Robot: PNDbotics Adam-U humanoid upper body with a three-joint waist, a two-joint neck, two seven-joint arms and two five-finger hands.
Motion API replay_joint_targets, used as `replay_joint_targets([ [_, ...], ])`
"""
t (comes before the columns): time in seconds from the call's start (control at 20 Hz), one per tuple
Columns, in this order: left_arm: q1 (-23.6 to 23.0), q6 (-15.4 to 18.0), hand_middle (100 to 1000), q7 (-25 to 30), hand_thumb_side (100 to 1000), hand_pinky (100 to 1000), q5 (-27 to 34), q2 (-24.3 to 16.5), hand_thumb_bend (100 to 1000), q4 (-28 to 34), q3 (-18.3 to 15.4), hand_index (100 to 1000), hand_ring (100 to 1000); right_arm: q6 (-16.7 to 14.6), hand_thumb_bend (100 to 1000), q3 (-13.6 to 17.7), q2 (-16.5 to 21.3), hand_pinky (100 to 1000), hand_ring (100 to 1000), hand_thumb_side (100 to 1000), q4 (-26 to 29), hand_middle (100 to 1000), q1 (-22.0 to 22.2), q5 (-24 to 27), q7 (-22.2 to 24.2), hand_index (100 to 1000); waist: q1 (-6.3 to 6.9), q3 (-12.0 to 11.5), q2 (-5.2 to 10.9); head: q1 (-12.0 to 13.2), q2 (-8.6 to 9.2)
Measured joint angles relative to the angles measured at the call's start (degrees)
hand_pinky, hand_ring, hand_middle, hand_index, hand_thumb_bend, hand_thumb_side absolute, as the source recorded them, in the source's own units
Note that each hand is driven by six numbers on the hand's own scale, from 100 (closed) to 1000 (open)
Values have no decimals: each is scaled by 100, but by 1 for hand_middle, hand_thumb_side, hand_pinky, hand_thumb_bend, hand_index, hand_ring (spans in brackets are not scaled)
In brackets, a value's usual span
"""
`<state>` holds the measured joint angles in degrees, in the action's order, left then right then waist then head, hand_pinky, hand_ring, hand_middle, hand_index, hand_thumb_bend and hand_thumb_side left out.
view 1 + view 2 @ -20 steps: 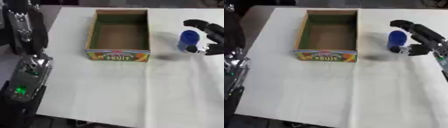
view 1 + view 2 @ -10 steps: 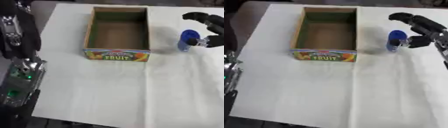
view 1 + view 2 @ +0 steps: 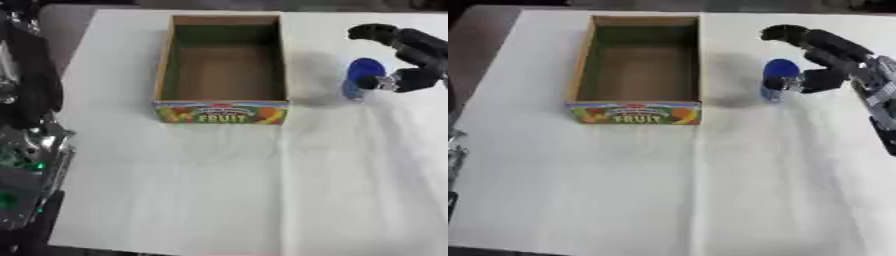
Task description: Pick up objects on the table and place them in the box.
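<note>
Right eye view, upper right: right hand [image 3: 826,60] half-curled around blue bottle [image 3: 777,80], not clearly gripping — likely light, rigid, smooth; take mid-body. Box [image 3: 636,112] empty.

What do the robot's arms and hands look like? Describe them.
The right hand is black, with thick segmented fingers; behind it the forearm turns silver-grey with dark parts. The left arm is a bulky black shell over shiny silver metal, with small green lights glowing low down. Its hand shows only in part.
</note>
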<state>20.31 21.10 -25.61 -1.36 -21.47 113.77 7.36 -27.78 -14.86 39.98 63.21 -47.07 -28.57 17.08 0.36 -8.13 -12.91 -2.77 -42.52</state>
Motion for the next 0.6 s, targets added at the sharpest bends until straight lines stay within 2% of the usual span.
replay_joint_targets([
  [0.2, 3, 2, 931, 4, 831, 887, 0, 0, 417, 0, 5, 884, 738, -11, 692, 25, 19, 1000, 988, 900, -102, 973, -70, -144, 86, 972, -7, -17, -34, -82, 48],
  [0.6, 47, 14, 932, 17, 831, 889, 0, 0, 416, 0, 5, 884, 738, -41, 691, 58, 20, 1000, 986, 876, -232, 970, -77, -344, 238, 970, -5, -47, -89, -87, 49],
])
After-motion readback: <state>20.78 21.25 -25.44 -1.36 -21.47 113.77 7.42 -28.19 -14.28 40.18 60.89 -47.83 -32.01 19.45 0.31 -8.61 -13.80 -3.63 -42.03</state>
